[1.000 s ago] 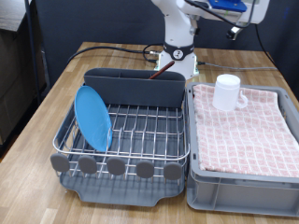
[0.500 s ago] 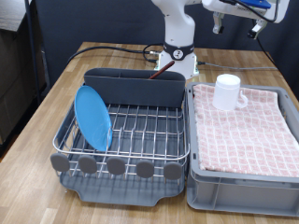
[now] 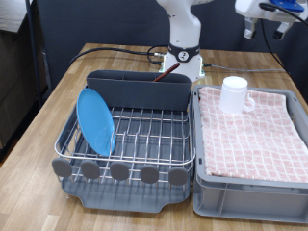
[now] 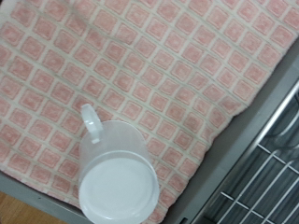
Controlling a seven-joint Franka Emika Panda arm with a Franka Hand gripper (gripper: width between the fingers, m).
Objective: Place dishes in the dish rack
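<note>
The light-blue plate stands on edge in the left part of the dish rack, leaning on the wire grid. The white mug sits on the pink checked cloth in the grey crate, near its far left corner. It also shows in the wrist view, seen from above with its handle clear. My gripper hangs high at the exterior view's top right, above and to the right of the mug, with its fingers apart and nothing between them. The wooden spoon's handle sticks up out of the rack's grey cutlery box.
The rack's tall grey cutlery box runs along its far side and round grey knobs line its near edge. The grey crate stands against the rack's right side. The robot base and cables lie behind on the wooden table.
My gripper has moved to the exterior view's right, from above the crate's far left corner to the top right corner of the picture. The plate and the mug have not moved.
</note>
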